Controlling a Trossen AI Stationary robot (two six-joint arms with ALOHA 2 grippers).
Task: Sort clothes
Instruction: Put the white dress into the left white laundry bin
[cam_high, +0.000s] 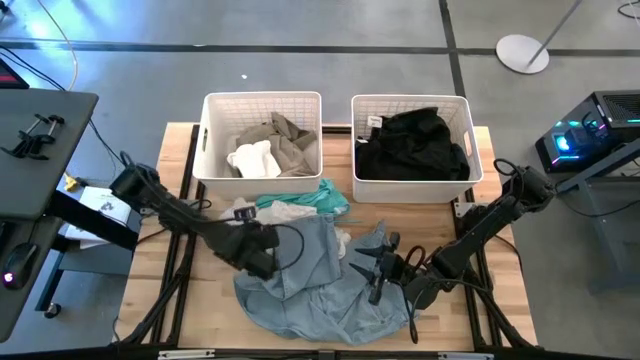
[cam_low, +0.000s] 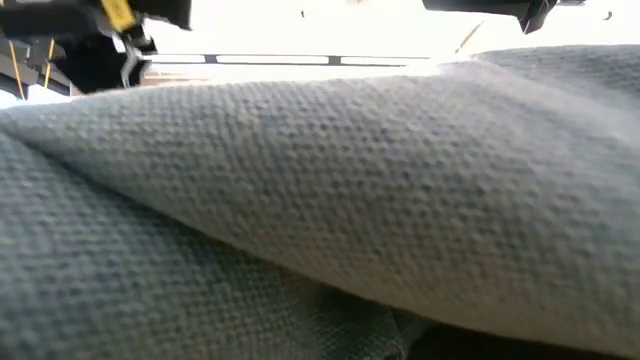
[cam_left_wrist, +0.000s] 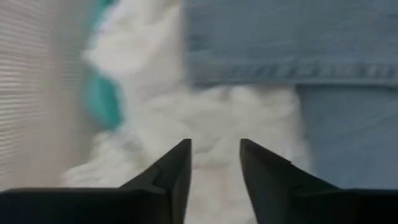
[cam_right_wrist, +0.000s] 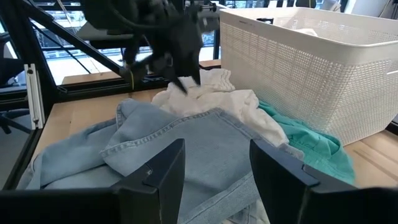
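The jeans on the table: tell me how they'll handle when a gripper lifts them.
The jeans lie crumpled in deep folds, so they will probably hang limp and drape, not hold shape. They spread wider than either basket, so they are likely heavy for cloth and may trail. The white garment lies against them and might drag along.

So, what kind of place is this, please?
Probably a robotics lab or workshop, not a home: a wooden workbench on bare concrete floor, clamp-mounted equipment at one side, and a lit computer case at the other.
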